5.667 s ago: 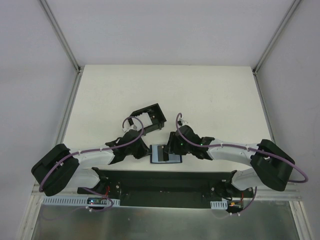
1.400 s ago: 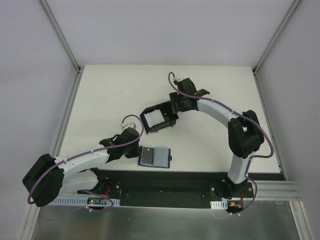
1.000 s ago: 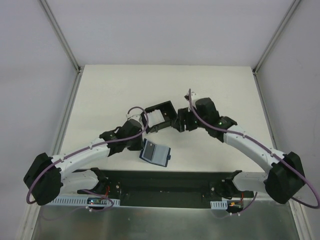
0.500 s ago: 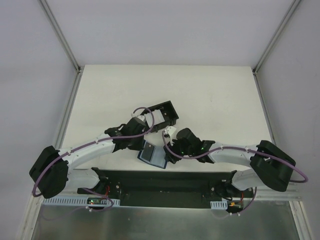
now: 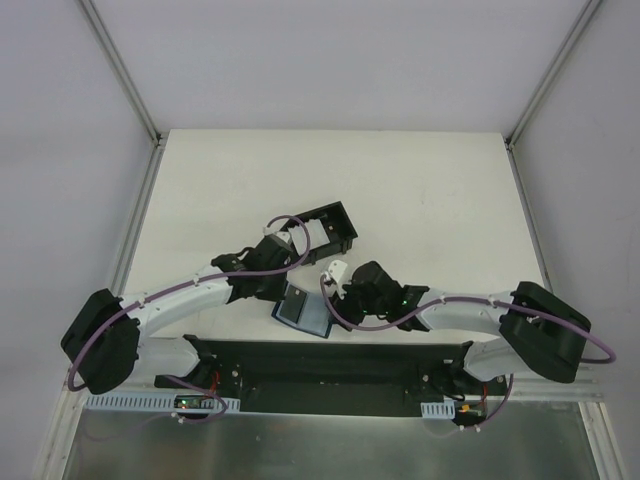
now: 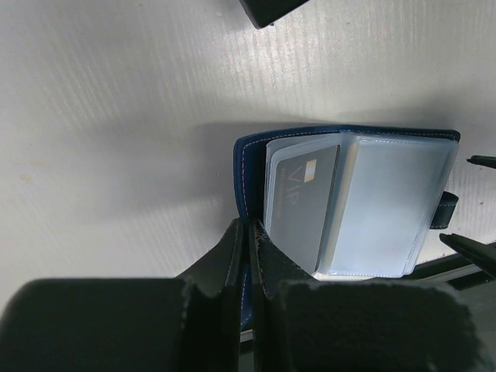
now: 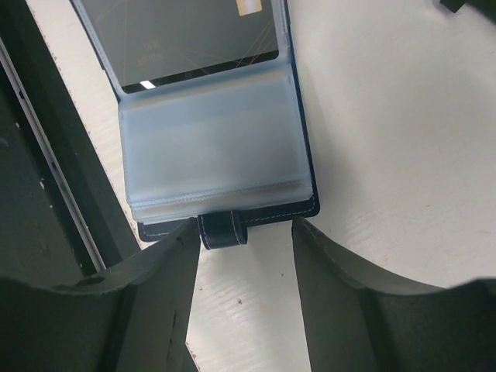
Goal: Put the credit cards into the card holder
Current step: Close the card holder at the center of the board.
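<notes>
Top: card holder (image 5: 303,311) lies open at the near edge of the table (image 5: 420,200), between the two grippers. left gripper (image 5: 284,293) is at its left edge, right gripper (image 5: 338,303) at its right. black box frame (image 5: 326,228) sits just behind the left wrist; pale patch inside it, can't tell if that's cards or bare table

Left wrist: left gripper (image 6: 249,236) is pinched almost closed on the navy cover edge of the card holder (image 6: 387,209). One grey credit card (image 6: 302,203) with a gold chip sits in the front clear sleeve (image 6: 273,174)

Right wrist: right gripper (image 7: 244,229) is spread wide, one finger on each side of the strap tab (image 7: 223,229), gripping nothing. No loose card in view

Handling, my read: the holder is light and floppy at the spine, so it will skid or fold if pushed. Keep the cover pinned as it is. The sleeves look limp and slick, so their mouths will want to collapse. Cards are stiff, thin and slippery; take them by a short end, edge-on, leaving most of the length free to slide in
</notes>
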